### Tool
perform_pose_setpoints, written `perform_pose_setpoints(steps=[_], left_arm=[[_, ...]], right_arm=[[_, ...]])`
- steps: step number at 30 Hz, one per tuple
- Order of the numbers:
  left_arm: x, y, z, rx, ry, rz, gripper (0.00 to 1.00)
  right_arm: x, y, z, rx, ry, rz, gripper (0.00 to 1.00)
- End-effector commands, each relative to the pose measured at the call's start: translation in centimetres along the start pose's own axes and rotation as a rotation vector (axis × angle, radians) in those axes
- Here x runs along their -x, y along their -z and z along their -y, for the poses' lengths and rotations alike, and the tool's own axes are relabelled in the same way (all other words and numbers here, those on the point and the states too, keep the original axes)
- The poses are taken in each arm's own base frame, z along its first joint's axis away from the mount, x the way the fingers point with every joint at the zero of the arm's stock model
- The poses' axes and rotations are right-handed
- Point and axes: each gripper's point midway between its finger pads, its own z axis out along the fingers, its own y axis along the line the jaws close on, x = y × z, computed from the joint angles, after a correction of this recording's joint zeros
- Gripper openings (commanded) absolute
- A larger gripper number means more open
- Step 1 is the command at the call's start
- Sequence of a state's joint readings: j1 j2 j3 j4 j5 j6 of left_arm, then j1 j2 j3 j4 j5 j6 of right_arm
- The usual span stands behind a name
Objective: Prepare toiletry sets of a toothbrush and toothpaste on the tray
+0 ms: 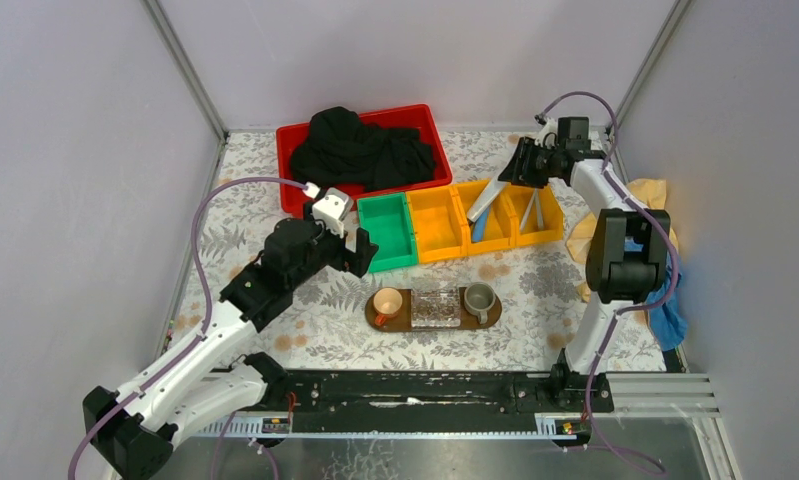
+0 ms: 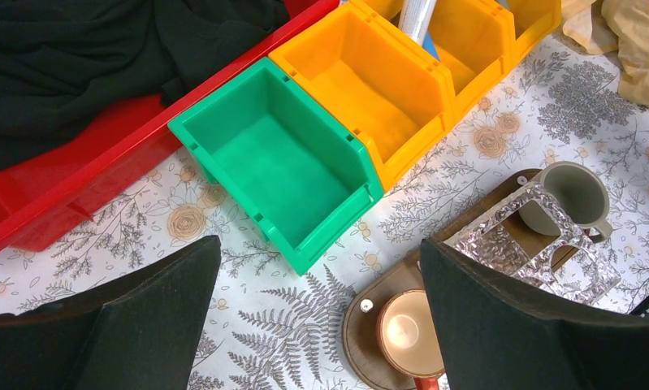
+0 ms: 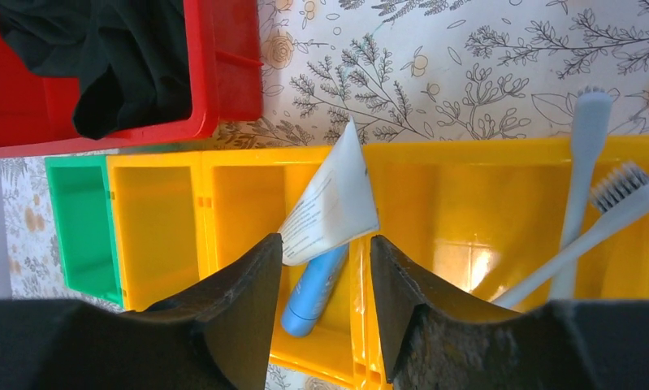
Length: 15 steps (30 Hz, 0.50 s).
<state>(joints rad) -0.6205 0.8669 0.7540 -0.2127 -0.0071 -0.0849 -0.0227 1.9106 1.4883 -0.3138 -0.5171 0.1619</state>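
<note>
The tray (image 1: 407, 322) (image 2: 365, 325) is a dark oval board near the front, carrying an orange cup, a clear box and a grey cup. My right gripper (image 1: 520, 165) (image 3: 326, 240) hangs over the yellow bins with its jaws half closed. Its fingertips sit on either side of the silvery-white toothpaste (image 3: 333, 199) (image 1: 488, 197), which leans up out of its bin. A blue toothpaste (image 3: 313, 288) lies under it. Two toothbrush sticks (image 3: 585, 162) (image 1: 531, 210) lie in the neighbouring bin. My left gripper (image 1: 358, 250) (image 2: 321, 244) is open and holds nothing, between the green bin and the tray.
A red bin (image 1: 430, 135) with black cloth is at the back. A green bin (image 1: 385, 230) (image 2: 288, 162) and a row of yellow bins (image 1: 435, 220) stand mid-table. Orange cup (image 1: 387, 303), clear ribbed box (image 1: 435, 307) and grey cup (image 1: 479, 298) are on the tray. Yellow cloth (image 1: 655, 195) lies at the right edge.
</note>
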Motion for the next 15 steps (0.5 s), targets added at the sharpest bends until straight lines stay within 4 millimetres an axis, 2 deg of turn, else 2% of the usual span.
perform_pose_setpoints(steps=[1,11,15], left_arm=[[0.9,-0.4,-0.4,0.012,-0.021,0.046,1.0],[0.6,-0.5,-0.5,0.013,-0.022,0.035,1.0],[0.5,-0.6,-0.4,0.011,-0.023,0.031,1.0]], right_arm=[[2.0,-0.5,-0.7,0.053,-0.008,0.031,0.5],[1.7,-2.6,-0.2,0.096,-0.063,0.006,0.5],[1.9,-3.1,-0.2,0.127,-0.08,0.012,0.42]])
